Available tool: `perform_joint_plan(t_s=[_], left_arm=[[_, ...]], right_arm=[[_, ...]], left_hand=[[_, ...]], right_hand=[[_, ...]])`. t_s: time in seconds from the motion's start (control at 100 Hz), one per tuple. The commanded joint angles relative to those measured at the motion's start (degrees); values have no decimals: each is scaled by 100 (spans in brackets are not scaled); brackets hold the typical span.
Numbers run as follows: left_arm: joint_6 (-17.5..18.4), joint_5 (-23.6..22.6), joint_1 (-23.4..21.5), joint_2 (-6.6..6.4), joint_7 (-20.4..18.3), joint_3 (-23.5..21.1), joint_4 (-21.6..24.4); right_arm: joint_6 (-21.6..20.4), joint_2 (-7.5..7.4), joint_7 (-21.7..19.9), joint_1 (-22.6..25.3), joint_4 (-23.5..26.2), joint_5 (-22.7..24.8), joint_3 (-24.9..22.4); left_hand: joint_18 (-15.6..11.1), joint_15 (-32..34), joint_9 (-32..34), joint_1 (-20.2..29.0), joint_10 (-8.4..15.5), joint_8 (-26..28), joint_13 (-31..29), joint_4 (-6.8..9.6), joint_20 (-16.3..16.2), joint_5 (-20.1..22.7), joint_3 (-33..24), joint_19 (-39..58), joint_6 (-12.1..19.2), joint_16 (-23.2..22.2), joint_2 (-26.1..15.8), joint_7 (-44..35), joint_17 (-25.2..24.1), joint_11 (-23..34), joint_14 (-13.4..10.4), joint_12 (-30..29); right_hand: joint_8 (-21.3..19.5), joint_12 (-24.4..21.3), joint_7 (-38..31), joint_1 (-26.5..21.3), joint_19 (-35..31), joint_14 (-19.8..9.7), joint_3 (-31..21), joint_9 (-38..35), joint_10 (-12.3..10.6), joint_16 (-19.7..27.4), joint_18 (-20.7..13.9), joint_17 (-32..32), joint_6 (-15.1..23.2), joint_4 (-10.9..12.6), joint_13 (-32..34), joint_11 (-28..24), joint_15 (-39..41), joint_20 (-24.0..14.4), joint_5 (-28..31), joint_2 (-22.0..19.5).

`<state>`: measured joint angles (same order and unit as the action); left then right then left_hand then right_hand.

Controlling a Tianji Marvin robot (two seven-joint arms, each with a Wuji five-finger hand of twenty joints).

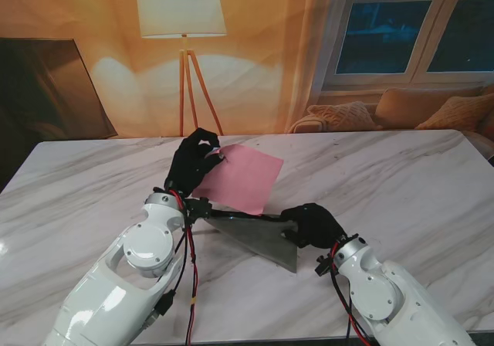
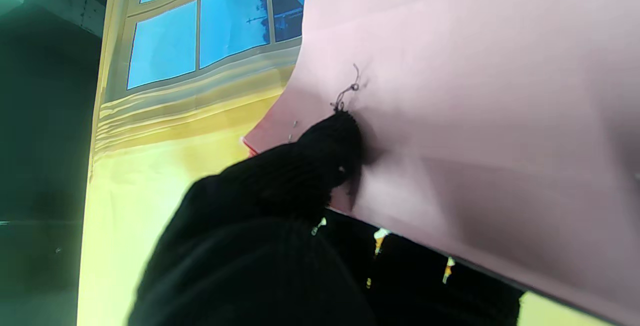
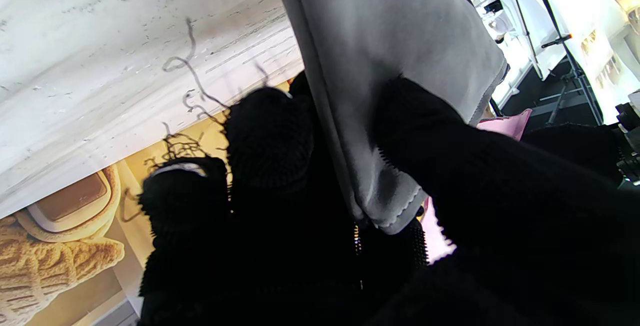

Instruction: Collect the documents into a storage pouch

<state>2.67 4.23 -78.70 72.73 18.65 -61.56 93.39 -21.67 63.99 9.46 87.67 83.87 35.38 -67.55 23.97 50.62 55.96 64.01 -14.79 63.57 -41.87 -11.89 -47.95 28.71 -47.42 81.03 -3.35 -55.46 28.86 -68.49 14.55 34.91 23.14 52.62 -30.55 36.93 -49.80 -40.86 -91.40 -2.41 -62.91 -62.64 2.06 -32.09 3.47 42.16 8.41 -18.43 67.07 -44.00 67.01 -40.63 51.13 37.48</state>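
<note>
Two arms are seen rising from the near corners of the marble bench [image 1: 401, 176], each ending in a black-gloved hand. The left hand [image 1: 191, 163] is raised over the middle of the bench with its wrist bent and its fingers [image 2: 330, 145] curled shut on the far left corner of a pink sheet [image 1: 241, 178]; in the left wrist view one gloved fingertip is pressed against the sheet's face, and the paper is bowed around it. The right hand [image 1: 312, 224] is held low, nearer to me and to the right of the sheet, and its fingers [image 3: 425, 135] are clamped on the right end of a grey pouch [image 1: 262, 238] — in the right wrist view the pouch's hemmed edge is pinched between a thumb on one side and fingers on the other. The pouch is stretched between the two arms, its left end lying by the left wrist, its lower corner pointing toward me. The near edge of the pink sheet meets the pouch's upper edge; whether it has entered the pouch cannot be told. Open marble is left on both sides — a wide stretch to the right and to the left. One sheet and one pouch are counted. A floor lamp [image 1: 182, 22] stands behind the bench's far edge.
</note>
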Motion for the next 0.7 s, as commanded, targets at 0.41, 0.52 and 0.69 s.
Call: perform_joint_plan(t_s=[0.41, 0.52, 0.69], left_arm=[[12, 1, 223, 65, -225, 217, -350], [45, -65, 236, 27, -344, 229, -386], [-2, -1, 156, -32, -566, 193, -356]], right_arm=[[81, 47, -77, -17, -71, -192, -5], [75, 50, -69, -24, -79, -196, -1], [143, 57, -94, -6, -44, -264, -1]], left_hand=[[-1000, -406, 356, 345, 995, 6, -125, 87, 744, 284, -640, -1171, 451, 203, 89, -188, -1196, 99, -84, -341], [-999, -603, 392, 382, 1034, -48, -170, 135, 775, 295, -726, -1223, 525, 217, 299, -205, -1204, 89, -188, -510], [-1026, -796, 419, 395, 990, -85, -181, 173, 770, 296, -820, -1360, 522, 219, 436, -211, -1342, 66, -221, -658]], right_hand=[[-472, 5, -777, -339, -164, -270, -169, 6, 172, 29, -110, -73, 416, 354, -113, -125, 126, -4, 637, -582], [-473, 1, -771, -326, -167, -269, -171, 15, 161, 30, -107, -71, 410, 351, -113, -118, 127, -7, 625, -589], [-461, -5, -751, -322, -167, -268, -166, 27, 173, 31, -100, -72, 391, 350, -116, -112, 127, -9, 591, -600]])
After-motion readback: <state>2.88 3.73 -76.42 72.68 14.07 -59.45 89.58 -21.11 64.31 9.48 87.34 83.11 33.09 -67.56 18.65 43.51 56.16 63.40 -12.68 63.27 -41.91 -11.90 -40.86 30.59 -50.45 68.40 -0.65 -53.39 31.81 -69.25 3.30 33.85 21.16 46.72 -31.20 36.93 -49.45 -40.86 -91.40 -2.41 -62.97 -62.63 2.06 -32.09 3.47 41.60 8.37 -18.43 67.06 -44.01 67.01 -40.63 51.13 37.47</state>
